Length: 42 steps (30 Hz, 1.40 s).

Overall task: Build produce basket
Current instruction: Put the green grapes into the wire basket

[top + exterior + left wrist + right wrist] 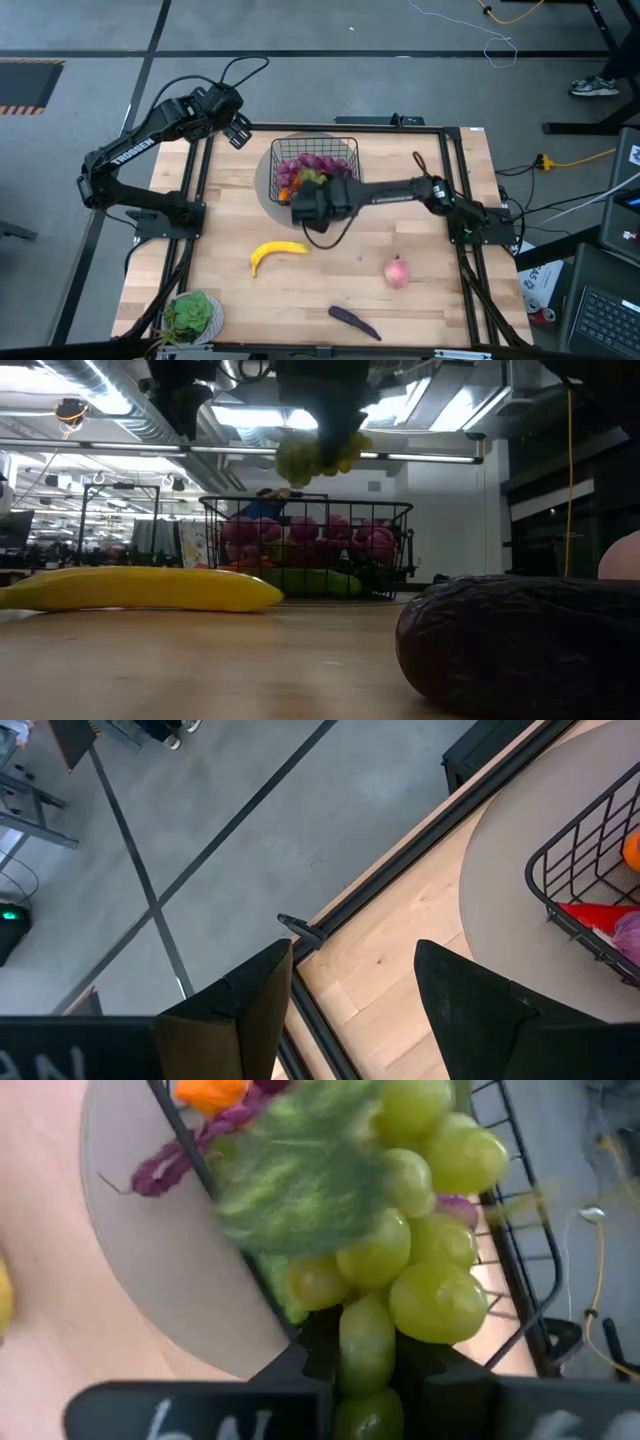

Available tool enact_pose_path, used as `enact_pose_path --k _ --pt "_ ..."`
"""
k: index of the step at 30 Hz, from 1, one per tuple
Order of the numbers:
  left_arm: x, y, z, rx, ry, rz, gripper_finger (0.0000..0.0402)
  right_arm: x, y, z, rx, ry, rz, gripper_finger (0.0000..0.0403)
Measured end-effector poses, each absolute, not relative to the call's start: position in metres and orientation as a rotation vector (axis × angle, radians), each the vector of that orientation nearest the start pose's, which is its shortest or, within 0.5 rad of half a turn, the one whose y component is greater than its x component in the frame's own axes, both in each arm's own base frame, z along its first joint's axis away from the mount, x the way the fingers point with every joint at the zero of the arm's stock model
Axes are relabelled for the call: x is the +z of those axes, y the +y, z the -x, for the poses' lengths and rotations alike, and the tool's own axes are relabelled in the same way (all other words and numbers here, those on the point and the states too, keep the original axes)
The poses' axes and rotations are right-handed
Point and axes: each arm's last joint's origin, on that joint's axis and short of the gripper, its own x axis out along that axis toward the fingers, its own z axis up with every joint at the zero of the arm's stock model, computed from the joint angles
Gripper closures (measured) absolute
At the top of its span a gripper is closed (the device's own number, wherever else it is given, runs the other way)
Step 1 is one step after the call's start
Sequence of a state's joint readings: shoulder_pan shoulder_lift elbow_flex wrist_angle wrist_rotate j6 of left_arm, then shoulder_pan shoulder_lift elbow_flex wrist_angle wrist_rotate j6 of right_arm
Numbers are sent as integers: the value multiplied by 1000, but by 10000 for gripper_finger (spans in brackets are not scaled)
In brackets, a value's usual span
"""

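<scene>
Where the tabletop (330,275) edge lies nearest, an eggplant (354,321) sits well to the right of a potted plant (192,315) at the left corner. A little farther in, a banana (276,253) and a peach (397,272) rest well apart, the banana to the left. Beyond them, the right pincer (365,1370) is clamped on green grapes (410,1260), and holds the bunch in the air above the near rim of the basket (345,150); the low view shows the bunch hanging clear above the wire wall. The basket stands on a round grey disc (268,185) toward the far middle of the tabletop, and already holds purple grapes (318,163), an orange piece (285,182) and something green low down. Farthest off, at the far left corner, the left pincer (350,1010) hovers over the tabletop edge, its fingers (255,1005) apart and holding nothing.
</scene>
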<state>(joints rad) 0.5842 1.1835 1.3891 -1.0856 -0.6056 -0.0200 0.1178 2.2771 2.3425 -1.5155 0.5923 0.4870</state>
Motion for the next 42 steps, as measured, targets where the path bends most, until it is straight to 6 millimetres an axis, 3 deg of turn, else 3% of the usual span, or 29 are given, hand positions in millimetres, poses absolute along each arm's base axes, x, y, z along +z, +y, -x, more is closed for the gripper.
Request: enact_pose_path --k 6,16,35,42 --pt "386 128 -163 1118 918 6 194 289 -9 -444 -606 1312 79 364" --pt "386 128 -163 1121 920 1 194 290 -34 -458 -336 1257 79 362" --pt "386 128 -163 1121 922 0 194 288 -38 -455 -341 1293 58 345" --pt "386 128 -163 1121 922 0 194 287 -38 -453 -325 1327 82 288"
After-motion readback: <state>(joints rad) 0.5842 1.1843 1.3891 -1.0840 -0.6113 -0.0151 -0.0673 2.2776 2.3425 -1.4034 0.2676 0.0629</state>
